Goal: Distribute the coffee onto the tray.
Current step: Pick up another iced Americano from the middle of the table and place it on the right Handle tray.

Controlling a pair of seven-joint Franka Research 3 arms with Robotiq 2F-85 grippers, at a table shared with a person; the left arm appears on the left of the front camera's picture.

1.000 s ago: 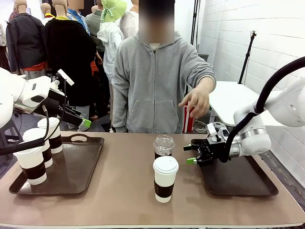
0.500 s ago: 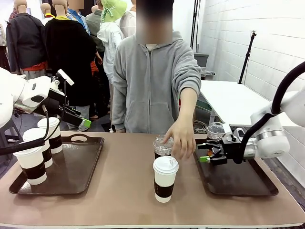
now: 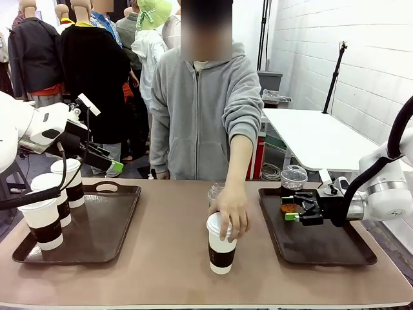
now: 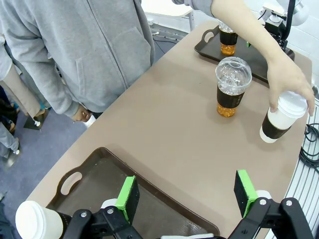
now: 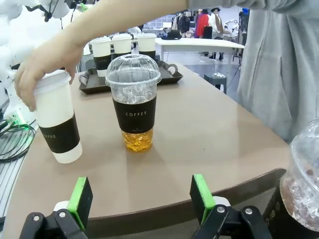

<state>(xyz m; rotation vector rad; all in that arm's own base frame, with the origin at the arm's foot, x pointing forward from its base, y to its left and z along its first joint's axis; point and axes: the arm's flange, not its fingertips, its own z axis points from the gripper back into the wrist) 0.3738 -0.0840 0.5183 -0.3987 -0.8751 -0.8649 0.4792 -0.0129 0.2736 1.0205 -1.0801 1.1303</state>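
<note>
Front view showed the right gripper (image 3: pixel 289 212) spread empty; the left gripper (image 4: pixel 187 191) gaped too. Waiting until the person's hand (image 3: pixel 231 213) released the white cup (image 3: pixel 221 255) seemed wisest.

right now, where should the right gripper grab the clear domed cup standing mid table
Probably the dark sleeve on the clear cup, with the right gripper coming level from over the right tray. The cup stands upright, its dome is rounded, and a person's hand rests on the white cup beside it.
</note>
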